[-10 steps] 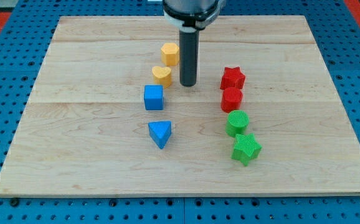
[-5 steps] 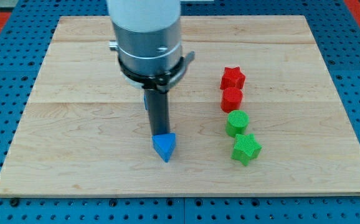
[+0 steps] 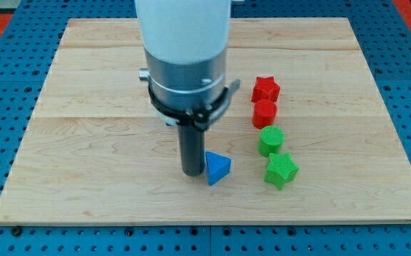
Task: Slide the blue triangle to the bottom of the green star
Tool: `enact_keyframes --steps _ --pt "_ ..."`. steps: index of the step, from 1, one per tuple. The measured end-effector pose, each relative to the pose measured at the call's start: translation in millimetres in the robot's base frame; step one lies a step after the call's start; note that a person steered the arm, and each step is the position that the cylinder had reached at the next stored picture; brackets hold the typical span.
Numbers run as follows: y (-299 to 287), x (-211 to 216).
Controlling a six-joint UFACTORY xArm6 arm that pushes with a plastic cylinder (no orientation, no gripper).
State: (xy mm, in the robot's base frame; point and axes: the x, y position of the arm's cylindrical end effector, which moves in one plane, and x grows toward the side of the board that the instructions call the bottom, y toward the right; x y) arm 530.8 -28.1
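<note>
1. Wooden board (image 3: 84,178), pale and made of joined planks, lies on a blue perforated table (image 3: 6,71); its near edge runs along the view's bottom.
2. Blue triangle (image 3: 217,168), the block nearest the view's bottom, sits on the lower half of the board, to the view's left of the green star and clearly apart from it.
3. My tip (image 3: 192,173) rests on the board at the triangle's left side, touching it or just beside it; contact cannot be confirmed. The arm carries no pincer, only the dark rod, so there is no open or closed state to report.
4. Green star (image 3: 281,170) lies at the view's right, level with the triangle and at the lower end of a column of four blocks.
5. Green cylinder (image 3: 270,141) stands just above the star, close to it.
6. Red cylinder-like block (image 3: 264,113) follows next up the column.
7. Red star (image 3: 265,89) is the farthest block in the column.
8. Arm housing (image 3: 185,64), white above and grey below, rises over the rod and hides the board's centre behind it.
</note>
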Motion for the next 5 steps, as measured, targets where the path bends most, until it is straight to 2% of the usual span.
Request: enact_keyframes --steps 1,3,5 --pt "9 -15" --pt "63 25" --pt "30 46"
